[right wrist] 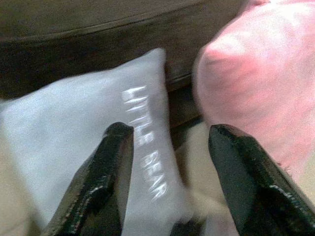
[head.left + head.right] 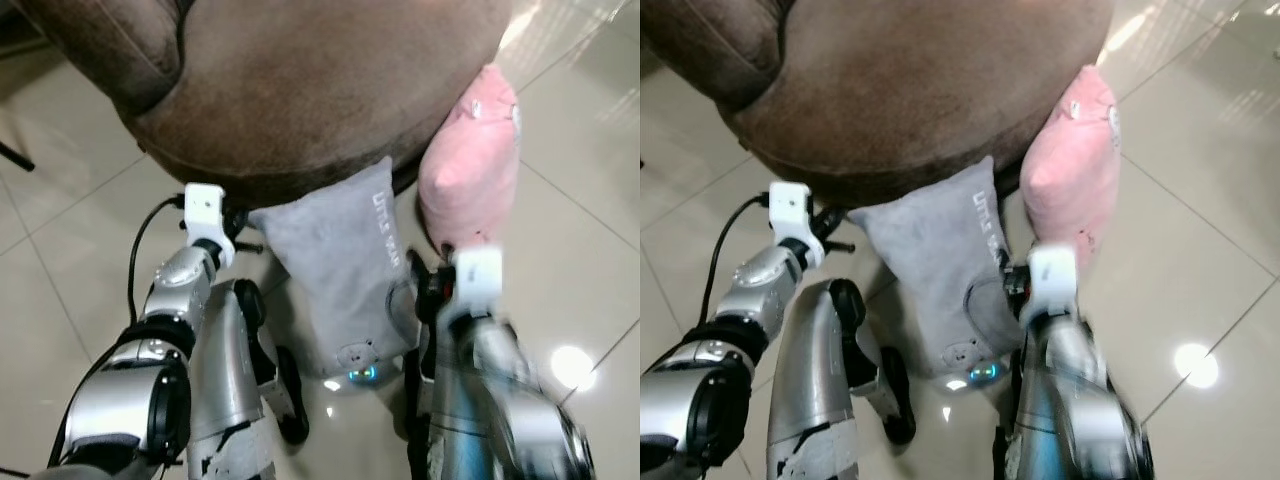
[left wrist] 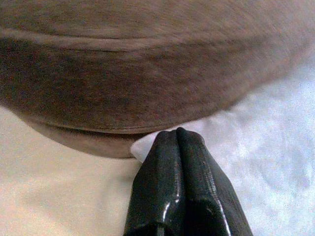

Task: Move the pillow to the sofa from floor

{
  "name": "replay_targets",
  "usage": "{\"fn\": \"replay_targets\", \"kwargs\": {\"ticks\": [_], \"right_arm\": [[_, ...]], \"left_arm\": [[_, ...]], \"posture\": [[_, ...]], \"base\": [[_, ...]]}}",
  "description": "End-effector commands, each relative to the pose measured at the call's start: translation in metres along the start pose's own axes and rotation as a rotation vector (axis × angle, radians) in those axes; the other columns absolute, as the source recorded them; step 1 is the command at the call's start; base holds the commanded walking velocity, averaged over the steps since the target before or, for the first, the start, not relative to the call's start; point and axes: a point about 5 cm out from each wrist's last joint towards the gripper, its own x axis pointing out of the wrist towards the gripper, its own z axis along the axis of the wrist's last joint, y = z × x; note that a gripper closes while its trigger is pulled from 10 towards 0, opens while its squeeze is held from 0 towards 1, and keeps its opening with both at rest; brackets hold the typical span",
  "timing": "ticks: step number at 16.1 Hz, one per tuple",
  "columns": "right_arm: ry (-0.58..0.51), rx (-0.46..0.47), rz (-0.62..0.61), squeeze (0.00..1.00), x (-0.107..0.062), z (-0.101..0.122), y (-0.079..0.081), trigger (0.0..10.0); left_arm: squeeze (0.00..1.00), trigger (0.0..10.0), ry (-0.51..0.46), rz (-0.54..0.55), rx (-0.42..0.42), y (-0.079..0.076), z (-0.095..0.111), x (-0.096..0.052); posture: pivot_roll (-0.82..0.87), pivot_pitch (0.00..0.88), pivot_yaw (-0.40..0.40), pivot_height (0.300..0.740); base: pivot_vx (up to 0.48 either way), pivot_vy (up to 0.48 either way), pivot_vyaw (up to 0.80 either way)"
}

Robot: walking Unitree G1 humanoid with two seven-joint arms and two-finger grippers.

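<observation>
A grey pillow (image 2: 335,270) printed "LITTLE BEAR" leans on the floor against the front of the brown sofa (image 2: 300,90). A pink pillow (image 2: 470,160) stands beside it to the right, also against the sofa. My left gripper (image 2: 245,228) is shut, its tips touching the grey pillow's upper left corner (image 3: 142,143); no fabric shows between the fingers (image 3: 167,167). My right gripper (image 1: 170,142) is open, hovering over the gap between the grey pillow (image 1: 74,128) and the pink pillow (image 1: 256,83), close to the grey one's right edge.
Glossy beige tiled floor (image 2: 590,260) lies all around, with light glare at the right. A black cable (image 2: 135,260) loops beside my left arm. My own legs and torso (image 2: 230,380) stand just below the grey pillow.
</observation>
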Motion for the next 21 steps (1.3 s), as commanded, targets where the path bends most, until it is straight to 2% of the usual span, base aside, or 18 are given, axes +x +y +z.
{"fn": "replay_targets", "kwargs": {"ticks": [1, 2, 4, 5, 6, 7, 8, 9, 10, 11, 13, 15, 16, 17, 20, 21], "right_arm": [[0.039, 0.054, -0.06, 1.0, 0.011, -0.013, -0.018, 10.0], [0.047, 0.09, -0.098, 1.0, 0.023, -0.014, -0.029, 10.0], [0.055, 0.104, -0.121, 1.0, 0.034, -0.013, -0.038, 10.0], [0.047, 0.093, -0.127, 1.0, 0.042, -0.009, -0.041, 10.0], [0.012, 0.096, -0.122, 1.0, 0.049, 0.0, -0.041, 10.0], [-0.005, 0.094, -0.114, 1.0, 0.051, 0.004, -0.041, 10.0], [-0.04, 0.093, -0.078, 1.0, 0.05, 0.011, -0.035, 10.0], [-0.064, 0.078, -0.033, 1.0, 0.044, 0.014, -0.029, 10.0], [-0.079, 0.047, 0.019, 1.0, 0.035, 0.017, -0.022, 10.0], [-0.087, 0.029, 0.047, 1.0, 0.028, 0.02, -0.017, 10.0], [-0.099, -0.028, 0.137, 1.0, 0.001, 0.029, -0.003, 10.0], [-0.1, -0.059, 0.188, 1.0, -0.027, 0.038, 0.007, 10.0], [-0.104, -0.065, 0.189, 1.0, -0.034, 0.041, 0.008, 10.0], [-0.112, -0.075, 0.179, 1.0, -0.049, 0.046, 0.008, 10.0], [-0.106, -0.061, 0.136, 1.0, -0.065, 0.052, 0.005, 10.0], [-0.109, -0.12, 0.081, 1.0, -0.067, 0.055, 0.0, 10.0]], "left_arm": [[0.0, 10.0, 0.073, -0.024, 0.08, -0.003, -0.015, -0.004], [0.0, 10.0, 0.082, -0.03, 0.111, -0.006, -0.016, -0.003], [0.0, 10.0, 0.101, 0.002, 0.093, -0.004, -0.018, -0.003], [0.0, 10.0, 0.122, 0.071, 0.044, 0.003, -0.018, -0.003], [0.0, 10.0, 0.144, 0.193, -0.055, 0.016, -0.019, -0.005], [0.0, 10.0, 0.152, 0.244, -0.119, 0.02, -0.02, -0.007], [1.0, 10.0, 0.142, 0.289, -0.265, 0.025, -0.021, -0.008], [1.0, 10.0, 0.139, 0.293, -0.383, 0.023, -0.025, -0.008], [1.0, 10.0, 0.15, 0.287, -0.439, 0.019, -0.03, -0.009], [1.0, 10.0, 0.155, 0.28, -0.469, 0.017, -0.032, -0.009], [1.0, 10.0, 0.174, 0.272, -0.54, 0.009, -0.04, -0.01], [1.0, 10.0, 0.187, 0.266, -0.539, 0.003, -0.043, -0.009], [1.0, 10.0, 0.184, 0.256, -0.539, 0.002, -0.044, -0.009], [1.0, 10.0, 0.168, 0.241, -0.514, 0.001, -0.043, -0.008], [1.0, 10.0, 0.145, 0.268, -0.468, 0.008, -0.042, -0.011], [1.0, 10.0, 0.152, 0.285, -0.414, 0.008, -0.044, -0.012]], "posture": [[-0.02, 0.342, 0.138, 0.467], [-0.01, 0.352, 0.135, 0.467], [-0.01, 0.367, 0.136, 0.467], [-0.03, 0.382, 0.138, 0.467], [-0.06, 0.401, 0.146, 0.467], [-0.06, 0.401, 0.146, 0.467], [-0.1, 0.412, 0.146, 0.467], [-0.14, 0.415, 0.142, 0.467], [-0.18, 0.42, 0.137, 0.467], [-0.2, 0.425, 0.136, 0.467], [-0.25, 0.44, 0.13, 0.467], [-0.27, 0.455, 0.123, 0.467], [-0.28, 0.461, 0.122, 0.467], [-0.29, 0.468, 0.117, 0.467], [-0.31, 0.462, 0.113, 0.467], [-0.3, 0.465, 0.106, 0.467]], "base": [[0.0, 0.0, 0.0], [0.0, 0.0, 0.0], [0.0, 0.0, 0.0], [0.0, 0.0, 0.0], [0.0, 0.0, 0.0], [0.0, 0.0, 0.0], [0.0, 0.0, 0.0], [0.0, 0.0, 0.0], [0.0, 0.0, 0.0], [0.0, 0.0, 0.0], [0.0, 0.0, 0.0], [0.0, 0.0, 0.0], [0.0, 0.0, 0.0], [0.0, 0.0, 0.0], [0.0, 0.0, 0.0], [0.0, 0.0, 0.0]]}}
